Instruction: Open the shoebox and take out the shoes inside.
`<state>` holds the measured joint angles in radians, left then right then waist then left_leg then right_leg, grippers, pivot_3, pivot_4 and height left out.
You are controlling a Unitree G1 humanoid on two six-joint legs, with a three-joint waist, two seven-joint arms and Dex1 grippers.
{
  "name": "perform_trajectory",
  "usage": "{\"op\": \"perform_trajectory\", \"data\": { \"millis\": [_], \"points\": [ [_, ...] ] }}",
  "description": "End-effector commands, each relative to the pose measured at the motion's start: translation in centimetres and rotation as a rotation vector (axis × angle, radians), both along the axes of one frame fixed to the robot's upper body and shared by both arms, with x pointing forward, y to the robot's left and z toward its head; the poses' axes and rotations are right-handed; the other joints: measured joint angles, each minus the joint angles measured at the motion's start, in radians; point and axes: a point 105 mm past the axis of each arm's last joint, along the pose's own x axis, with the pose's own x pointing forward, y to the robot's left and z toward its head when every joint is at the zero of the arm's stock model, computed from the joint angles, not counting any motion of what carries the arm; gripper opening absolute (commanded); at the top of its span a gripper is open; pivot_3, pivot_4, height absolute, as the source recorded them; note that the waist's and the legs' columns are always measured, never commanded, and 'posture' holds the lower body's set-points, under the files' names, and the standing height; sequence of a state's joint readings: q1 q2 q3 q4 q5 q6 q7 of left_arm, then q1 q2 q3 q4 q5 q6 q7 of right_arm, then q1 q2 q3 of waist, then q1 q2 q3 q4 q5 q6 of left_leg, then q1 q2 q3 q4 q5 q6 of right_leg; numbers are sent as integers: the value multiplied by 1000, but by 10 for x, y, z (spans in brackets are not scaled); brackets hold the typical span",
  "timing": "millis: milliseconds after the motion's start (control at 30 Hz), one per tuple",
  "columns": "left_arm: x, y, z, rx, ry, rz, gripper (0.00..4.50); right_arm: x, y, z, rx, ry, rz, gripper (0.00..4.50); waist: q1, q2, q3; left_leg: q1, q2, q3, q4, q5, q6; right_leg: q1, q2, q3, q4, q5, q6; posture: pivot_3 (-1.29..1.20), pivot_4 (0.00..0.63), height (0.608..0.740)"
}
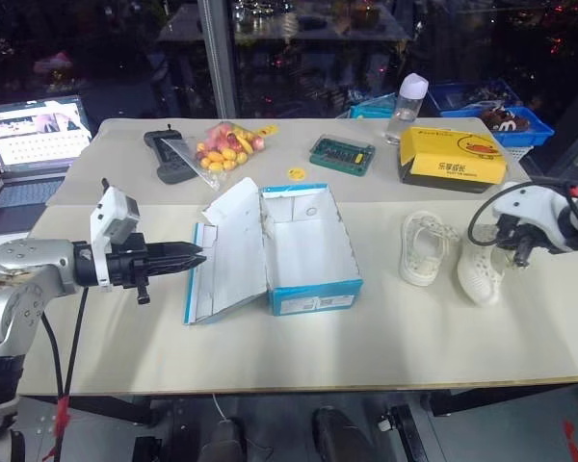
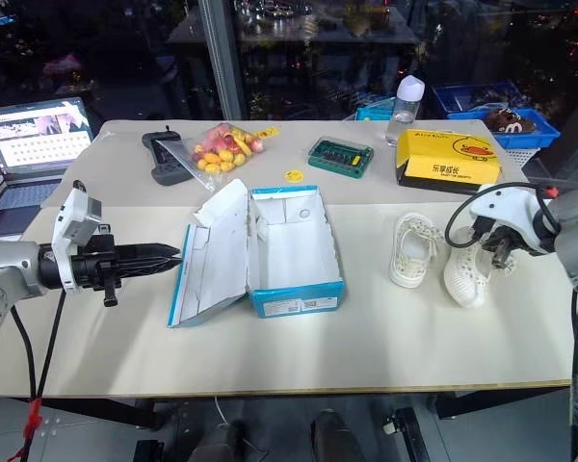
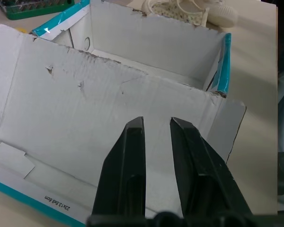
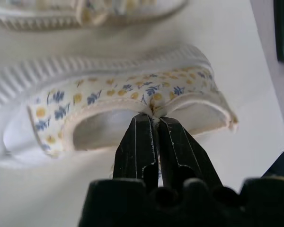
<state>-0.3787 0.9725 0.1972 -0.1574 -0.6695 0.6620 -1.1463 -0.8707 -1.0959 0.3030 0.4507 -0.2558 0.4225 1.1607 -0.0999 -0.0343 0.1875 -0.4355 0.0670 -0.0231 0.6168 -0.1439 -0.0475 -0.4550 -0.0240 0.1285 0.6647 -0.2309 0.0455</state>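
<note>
Shoebox open, two shoes out, right fingers pinching one, left fingers slightly apart.

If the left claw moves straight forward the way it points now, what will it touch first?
Most likely the white inner side of the open lid of the blue shoebox; the left claw points directly at it.

Left tool level, fingers nearly together; right tool angled down, pinched.

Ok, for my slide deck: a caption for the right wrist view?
Right gripper pinching the floral-lined rim of a cream shoe on the table.
</note>
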Motion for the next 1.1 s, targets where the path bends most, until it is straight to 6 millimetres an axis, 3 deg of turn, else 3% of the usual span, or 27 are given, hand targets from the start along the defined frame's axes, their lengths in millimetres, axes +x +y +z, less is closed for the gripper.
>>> {"op": "perform_trajectory", "data": {
  "millis": [33, 233, 400, 500, 633, 867, 1100],
  "points": [
    [-1, 1, 8, 4, -27, 3, 912, 4, 2, 21, 12, -87, -20, 1639, 2, 0, 0, 0, 0, 0, 0, 0, 0, 0, 0, 0, 0, 0, 0, 0, 150, 740],
    [0, 1, 8, 5, -30, 7, 912, 4, 1, 43, 24, -153, -45, 3683, 4, 0, 0, -1, 0, 0, 0, 0, 0, 0, 0, 0, -1, 0, 0, 0, 150, 740],
    [1, 1, 6, 7, -32, 7, 912, -11, -3, 69, 56, -180, -26, 3683, 5, 0, 0, -1, 0, 0, 0, 0, 0, 0, 0, 0, 0, 0, 0, 0, 150, 740],
    [1, 1, 6, -2, -32, 4, 912, -28, 12, 82, 151, -176, 53, 3683, 5, 1, 0, -1, 0, 0, 0, 0, 0, 0, 0, 0, 0, 0, 0, 0, 150, 740],
    [1, -1, 6, -5, -33, -11, 912, -41, 49, 92, 405, -187, 173, 3683, -1, 0, 0, 0, 0, 0, 0, 0, 0, 0, 0, 0, 0, 0, 0, 0, 150, 740],
    [-1, -1, 18, -8, -63, -24, 912, -50, 83, 77, 726, -208, 190, 3683, 3, 0, 0, 5, 0, -1, 2, 0, 0, 8, 1, -1, 0, 0, 0, 0, 150, 740],
    [-9, -4, 30, -31, -87, -33, 912, -54, 86, 45, 829, -198, 69, 3683, 6, -1, 0, 5, 0, -2, 4, 0, 0, 11, 0, -2, -1, -1, 1, 0, 150, 740]
  ]
}}
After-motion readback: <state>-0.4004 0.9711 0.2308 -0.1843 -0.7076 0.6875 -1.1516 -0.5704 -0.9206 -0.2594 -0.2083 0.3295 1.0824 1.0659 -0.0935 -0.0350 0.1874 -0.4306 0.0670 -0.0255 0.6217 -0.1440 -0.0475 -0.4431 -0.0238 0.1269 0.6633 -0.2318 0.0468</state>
